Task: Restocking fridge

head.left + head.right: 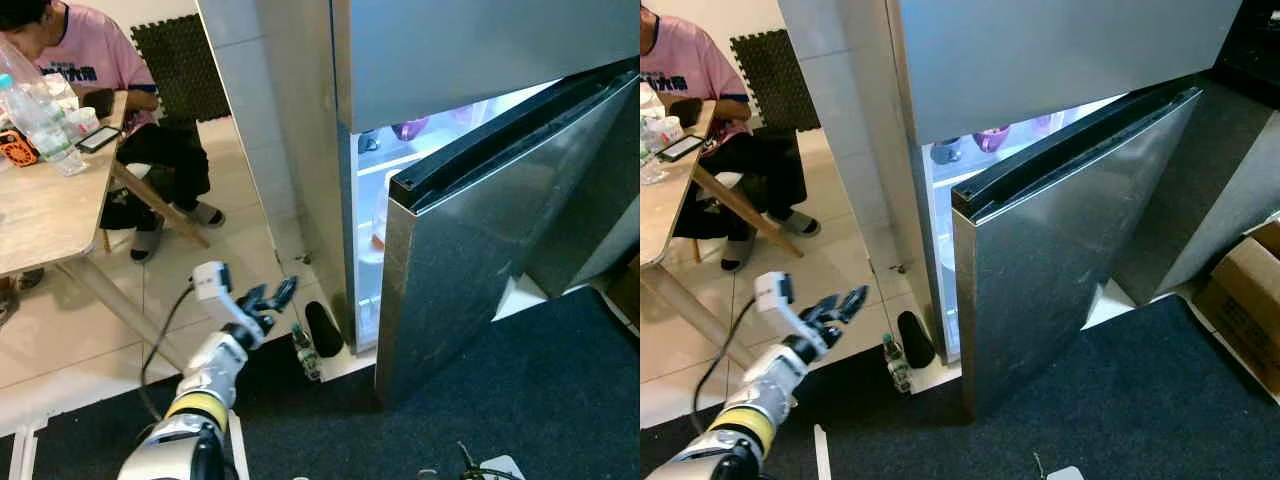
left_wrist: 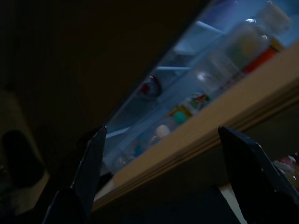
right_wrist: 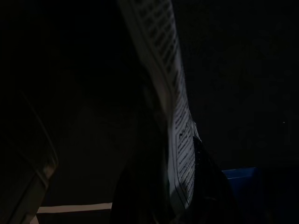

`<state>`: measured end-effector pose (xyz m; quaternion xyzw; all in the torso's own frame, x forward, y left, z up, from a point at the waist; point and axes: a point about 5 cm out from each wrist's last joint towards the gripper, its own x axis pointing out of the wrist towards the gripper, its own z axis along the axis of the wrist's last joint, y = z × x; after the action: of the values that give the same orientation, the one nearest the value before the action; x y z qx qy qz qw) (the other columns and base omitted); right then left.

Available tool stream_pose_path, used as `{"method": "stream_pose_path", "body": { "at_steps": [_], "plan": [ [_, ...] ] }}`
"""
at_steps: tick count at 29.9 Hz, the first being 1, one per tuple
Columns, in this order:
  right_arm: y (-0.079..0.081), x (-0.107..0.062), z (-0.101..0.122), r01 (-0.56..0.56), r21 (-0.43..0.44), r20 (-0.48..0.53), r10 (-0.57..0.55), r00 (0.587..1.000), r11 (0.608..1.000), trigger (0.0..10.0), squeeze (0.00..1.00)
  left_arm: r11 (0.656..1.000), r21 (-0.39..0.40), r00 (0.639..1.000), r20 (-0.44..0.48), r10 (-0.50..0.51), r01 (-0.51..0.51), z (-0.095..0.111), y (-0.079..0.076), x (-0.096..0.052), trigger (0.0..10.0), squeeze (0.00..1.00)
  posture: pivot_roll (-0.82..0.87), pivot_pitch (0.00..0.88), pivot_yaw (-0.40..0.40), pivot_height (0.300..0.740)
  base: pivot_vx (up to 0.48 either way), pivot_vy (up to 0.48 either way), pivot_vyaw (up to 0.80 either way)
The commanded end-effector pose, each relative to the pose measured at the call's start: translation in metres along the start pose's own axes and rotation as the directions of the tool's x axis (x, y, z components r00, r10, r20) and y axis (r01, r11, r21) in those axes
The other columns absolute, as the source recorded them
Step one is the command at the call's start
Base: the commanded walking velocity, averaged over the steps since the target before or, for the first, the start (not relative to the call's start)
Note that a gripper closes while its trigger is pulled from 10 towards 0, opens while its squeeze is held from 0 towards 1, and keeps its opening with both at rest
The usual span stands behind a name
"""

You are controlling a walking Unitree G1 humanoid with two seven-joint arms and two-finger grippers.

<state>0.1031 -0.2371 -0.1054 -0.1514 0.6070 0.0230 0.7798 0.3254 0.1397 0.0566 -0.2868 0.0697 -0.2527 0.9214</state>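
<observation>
Left eye view: left gripper (image 1: pixel 268 300) raised, fingers spread wide, holding nothing.
Fridge (image 1: pixel 470 70): lower door (image 1: pixel 480 260) ajar (interior lit).
Bottle (image 1: pixel 305 351): on floor beside fridge.

We raise our left arm (image 1: pixel 205 385) forward and up from the lower left, its silver forearm and yellow band leading to the wrist. Beyond the wrist, the left tool (image 1: pixel 270 297) has its two black fingers (image 2: pixel 86 168) spread wide apart, gripping nothing. We cannot make out our right tool in the very dark right wrist view.
</observation>
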Motion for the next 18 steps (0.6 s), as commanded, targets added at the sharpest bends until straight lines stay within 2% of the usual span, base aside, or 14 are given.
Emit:
{"method": "stream_pose_path", "body": {
  "at_steps": [1, 4, 5, 6, 7, 9, 11, 13, 14, 18],
  "plan": [
    [0.003, 0.0, 0.003, -0.001, 0.024, 0.016, 0.0, 1.0, 1.0, 10.0, 0.0, 0.997, 0.062, 0.998, 0.022, -0.057, 0.056, 0.008, -0.013, 0.012, 10.0, 0.0, -0.08, 0.094, 0.073, 0.74, 0.0, 0.0, 0.0],
    [0.002, 0.0, 0.007, 0.007, 0.033, 0.03, -0.008, 1.0, 0.999, 10.0, 0.0, 0.991, 0.083, 0.992, 0.064, -0.108, 0.102, 0.013, -0.038, 0.034, 10.0, 0.0, -0.08, 0.094, 0.073, 0.74, 0.0, 0.0, 0.0],
    [0.002, 0.0, 0.007, 0.007, 0.033, 0.03, -0.008, 1.0, 0.999, 10.0, 0.0, 0.991, 0.083, 0.992, 0.064, -0.108, 0.102, 0.013, -0.038, 0.034, 10.0, 0.0, -0.08, 0.094, 0.073, 0.74, 0.0, 0.0, 0.0],
    [0.001, 0.0, 0.008, 0.012, 0.034, 0.035, -0.013, 0.999, 0.999, 10.0, 0.0, 0.989, 0.101, 0.991, 0.062, -0.117, 0.111, 0.012, -0.051, 0.046, 10.0, 0.0, -0.09, 0.09, 0.072, 0.74, 0.0, 0.0, 0.0],
    [0.001, 0.0, 0.008, 0.012, 0.034, 0.035, -0.013, 0.999, 0.999, 10.0, 0.0, 0.989, 0.101, 0.991, 0.062, -0.117, 0.111, 0.012, -0.051, 0.046, 10.0, 0.0, -0.09, 0.09, 0.072, 0.74, 0.0, 0.0, 0.0],
    [0.0, 0.0, 0.008, 0.016, 0.033, 0.037, -0.017, 0.999, 0.999, 10.0, 0.0, 0.992, 0.056, 0.987, 0.103, -0.12, 0.115, 0.017, -0.062, 0.056, 10.0, 0.0, -0.1, 0.09, 0.071, 0.74, 0.0, 0.0, 0.0],
    [-0.002, 0.0, 0.008, 0.022, 0.034, 0.037, -0.023, 0.999, 0.999, 10.0, 0.0, 0.992, 0.043, 0.985, 0.118, -0.123, 0.119, 0.021, -0.073, 0.065, 10.0, 0.0, -0.1, 0.093, 0.069, 0.74, 0.0, 0.0, 0.0],
    [-0.002, 0.0, 0.008, 0.022, 0.034, 0.037, -0.023, 0.999, 0.999, 10.0, 0.0, 0.992, 0.043, 0.985, 0.118, -0.123, 0.119, 0.021, -0.073, 0.065, 10.0, 0.0, -0.1, 0.093, 0.069, 0.74, 0.0, 0.0, 0.0],
    [-0.003, 0.0, 0.008, 0.025, 0.035, 0.036, -0.026, 0.999, 0.999, 10.0, 0.0, 0.995, 0.044, 0.988, 0.12, -0.098, 0.093, 0.023, -0.077, 0.071, 10.0, 0.0, -0.11, 0.096, 0.069, 0.74, 0.0, 0.0, 0.0],
    [-0.004, 0.0, 0.006, 0.029, 0.035, 0.033, -0.03, 0.999, 0.999, 10.0, 0.0, 0.999, 0.04, 0.994, 0.104, -0.029, 0.025, 0.025, -0.076, 0.076, 10.0, 0.0, -0.12, 0.101, 0.068, 0.74, 0.0, 0.0, 0.0]
  ]
}}
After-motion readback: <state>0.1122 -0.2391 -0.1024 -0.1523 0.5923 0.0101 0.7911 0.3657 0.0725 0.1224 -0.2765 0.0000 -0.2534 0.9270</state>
